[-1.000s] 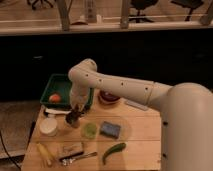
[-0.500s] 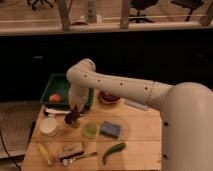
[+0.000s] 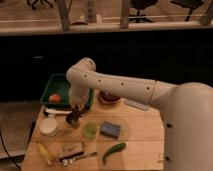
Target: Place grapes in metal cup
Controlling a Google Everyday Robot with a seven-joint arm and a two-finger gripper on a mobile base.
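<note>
Where the white arm bends down over the left of a wooden table point(image 3: 140, 137), its gripper point(image 3: 76, 110) points straight down with the fingers drawn together. It sits right above the metal cup point(image 3: 73, 122), clear of the rim. A dark lump at the gripper's tip reads as the grapes point(image 3: 75, 115), at the cup's mouth. Whether they are pinched by the gripper or already resting in the cup cannot be told, since the grapes, the fingertips and the grey cup merge into one dark shape.

The robot's large white body point(image 3: 187, 125) fills the right side and runs out of view, hiding the table's right edge.

Nearest the front lie a yellow, banana-like thing point(image 3: 45, 153), a pale flat packet point(image 3: 70, 148), a thin utensil point(image 3: 82, 157) and a curved green pepper point(image 3: 114, 151). Behind them, in a row with the metal cup, sit a round white bowl point(image 3: 49, 126), a translucent green cup point(image 3: 90, 130) just right of the metal cup, and a blue rectangular sponge point(image 3: 110, 129). Farther back stand a green tray point(image 3: 52, 82) holding an orange round fruit point(image 3: 55, 98), partly hidden by the arm, and a reddish bowl point(image 3: 109, 98).
</note>
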